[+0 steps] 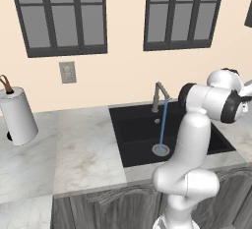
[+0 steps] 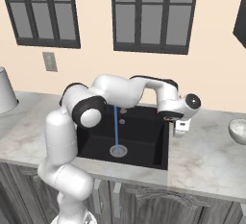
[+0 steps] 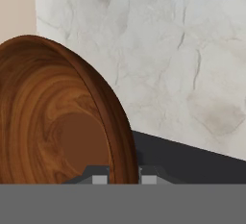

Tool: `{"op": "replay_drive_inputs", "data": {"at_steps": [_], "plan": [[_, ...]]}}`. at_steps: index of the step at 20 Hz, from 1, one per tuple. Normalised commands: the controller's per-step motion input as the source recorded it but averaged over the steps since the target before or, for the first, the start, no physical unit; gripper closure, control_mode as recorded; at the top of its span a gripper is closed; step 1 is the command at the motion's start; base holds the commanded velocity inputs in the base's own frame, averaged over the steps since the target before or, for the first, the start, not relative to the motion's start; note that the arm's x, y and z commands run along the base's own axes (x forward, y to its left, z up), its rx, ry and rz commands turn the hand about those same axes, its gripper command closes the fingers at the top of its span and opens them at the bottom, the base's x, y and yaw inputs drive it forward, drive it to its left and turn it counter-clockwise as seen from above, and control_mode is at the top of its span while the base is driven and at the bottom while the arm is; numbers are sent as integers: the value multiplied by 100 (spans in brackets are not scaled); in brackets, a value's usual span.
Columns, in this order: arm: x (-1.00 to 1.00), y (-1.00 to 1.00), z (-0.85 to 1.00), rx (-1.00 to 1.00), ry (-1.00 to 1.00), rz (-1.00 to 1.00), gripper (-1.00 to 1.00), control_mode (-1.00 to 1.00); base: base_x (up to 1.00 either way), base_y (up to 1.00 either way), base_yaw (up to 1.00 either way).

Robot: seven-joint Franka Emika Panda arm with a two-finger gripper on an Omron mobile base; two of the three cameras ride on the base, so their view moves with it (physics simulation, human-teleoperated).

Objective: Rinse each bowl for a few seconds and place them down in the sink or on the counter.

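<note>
The gripper (image 2: 179, 130) is hanging at the right edge of the sink (image 2: 149, 141), just over the marble counter (image 2: 206, 155), with the fingers nearly pressed together and pinching the rim of a reddish-brown wooden bowl (image 3: 57, 117). In the hand view the bowl is standing on edge, its darker inside facing the camera, and its rim is running down between the two fingertips (image 3: 100, 177), so one finger is sitting inside the bowl and the other outside.

The tap (image 1: 158, 95) is running a thin blue stream (image 1: 163, 125) down onto the round drain (image 1: 160, 149), well to the left of the hand. My judgement is that the bowl is either heading for the water or coming away to be set down; the frames are not telling which. To do it well, the grip should be staying firm on the rim, the bowl should be travelling low over the basin, and the hollow should be turning toward the stream so the water is running through it rather than glancing off the back
</note>
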Motion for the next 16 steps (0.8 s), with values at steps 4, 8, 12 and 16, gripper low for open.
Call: {"op": "replay_drive_inputs", "data": {"at_steps": [4, 8, 12, 16], "plan": [[29, 0, 2, 0, 0, 0, 100, -100, 0, 0, 0], [38, -1, 0, 0, 3, 0, 100, -100, 0, 0, 0], [33, -13, 0, 0, 2, 1, 100, -100, 0, 0, 0], [28, -16, 1, 0, 0, 3, 100, -100, 0, 0, 0]]}}
